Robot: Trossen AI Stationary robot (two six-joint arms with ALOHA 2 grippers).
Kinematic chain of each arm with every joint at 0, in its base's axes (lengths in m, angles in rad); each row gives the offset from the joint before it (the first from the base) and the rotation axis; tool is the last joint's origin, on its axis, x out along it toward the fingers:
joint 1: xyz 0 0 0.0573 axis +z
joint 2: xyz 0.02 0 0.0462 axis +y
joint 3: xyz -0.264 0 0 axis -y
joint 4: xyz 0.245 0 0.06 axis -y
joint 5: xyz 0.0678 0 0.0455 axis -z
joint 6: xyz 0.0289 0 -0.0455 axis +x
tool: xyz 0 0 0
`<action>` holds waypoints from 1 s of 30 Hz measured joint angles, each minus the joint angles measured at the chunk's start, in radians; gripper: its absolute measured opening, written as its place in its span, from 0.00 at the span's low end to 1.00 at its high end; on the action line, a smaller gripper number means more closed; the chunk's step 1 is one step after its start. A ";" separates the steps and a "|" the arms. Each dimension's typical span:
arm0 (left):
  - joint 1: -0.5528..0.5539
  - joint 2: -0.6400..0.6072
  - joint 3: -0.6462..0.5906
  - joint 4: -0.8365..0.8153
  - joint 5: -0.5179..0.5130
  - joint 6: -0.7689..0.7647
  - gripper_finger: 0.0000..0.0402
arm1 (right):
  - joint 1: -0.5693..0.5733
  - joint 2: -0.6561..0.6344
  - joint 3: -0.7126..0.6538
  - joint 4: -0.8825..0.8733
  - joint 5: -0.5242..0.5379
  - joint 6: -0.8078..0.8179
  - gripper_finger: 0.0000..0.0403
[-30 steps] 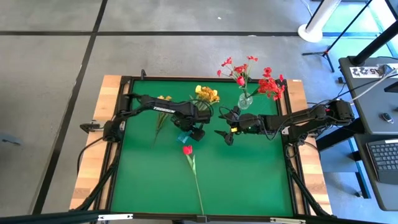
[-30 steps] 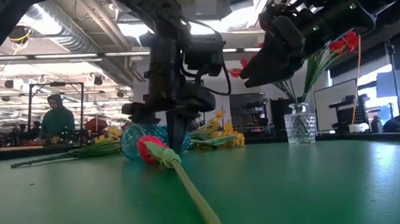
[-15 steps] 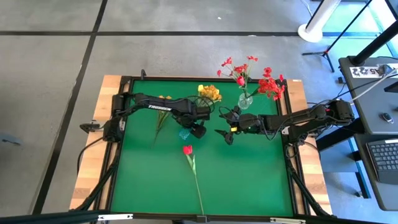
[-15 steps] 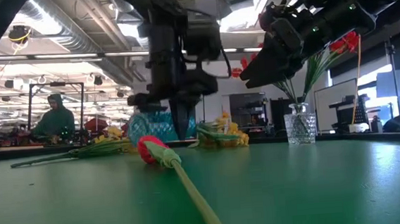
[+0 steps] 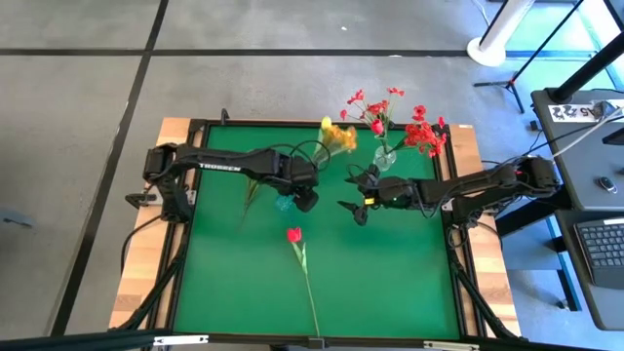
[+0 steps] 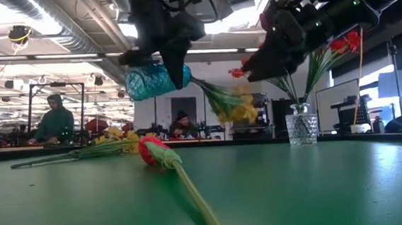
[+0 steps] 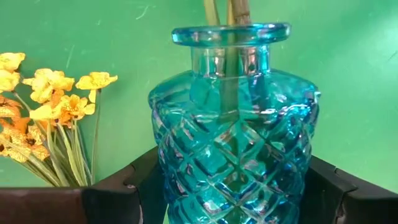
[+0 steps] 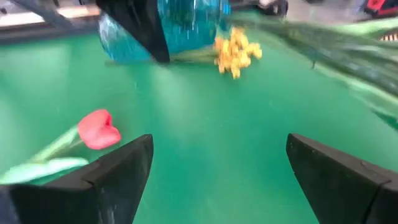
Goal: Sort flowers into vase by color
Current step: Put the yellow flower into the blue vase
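From above, a green table [image 5: 234,283] on grey floor; a red tulip [image 5: 293,235] lies mid-mat, red flowers [image 5: 421,135] stand in a clear vase [image 5: 384,157].

At table height, the left gripper [image 6: 172,54] clamps a blue vase [image 6: 149,80] aloft, tilted, with yellow flowers [image 6: 238,110] in it.

The right gripper [image 8: 214,177] hangs wide open, empty.

Blue diamond-patterned vase [image 7: 233,137], yellow-orange blossoms [image 7: 46,99], red tulip [image 5: 293,234], green table [image 5: 390,273]

A keyboard [image 5: 602,241] lies on a desk [image 5: 575,146] beside the table.
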 joint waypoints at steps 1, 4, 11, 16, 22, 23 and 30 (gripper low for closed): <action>-0.003 0.000 0.000 0.000 -0.002 0.000 0.60 | 0.000 -0.009 0.001 -0.001 0.000 -0.001 0.91; -0.015 0.000 0.000 -0.001 -0.032 -0.002 0.60 | 0.000 -0.030 0.000 -0.005 0.000 -0.002 0.91; -0.080 -0.012 0.000 -0.078 -0.153 -0.025 0.60 | 0.000 -0.091 0.000 -0.080 0.001 0.007 0.91; -0.130 -0.051 0.000 -0.103 -0.186 -0.058 0.60 | 0.000 -0.142 0.000 -0.089 -0.001 0.008 0.91; -0.236 -0.122 -0.034 -0.080 -0.263 -0.138 0.60 | 0.000 -0.194 0.000 -0.089 -0.002 0.006 0.91; -0.257 -0.134 -0.047 -0.068 -0.286 -0.153 0.60 | 0.001 -0.200 0.000 -0.090 -0.002 0.006 0.91; -0.389 -0.256 -0.223 0.166 -0.468 -0.201 0.60 | 0.001 -0.230 0.000 -0.061 -0.065 0.002 0.91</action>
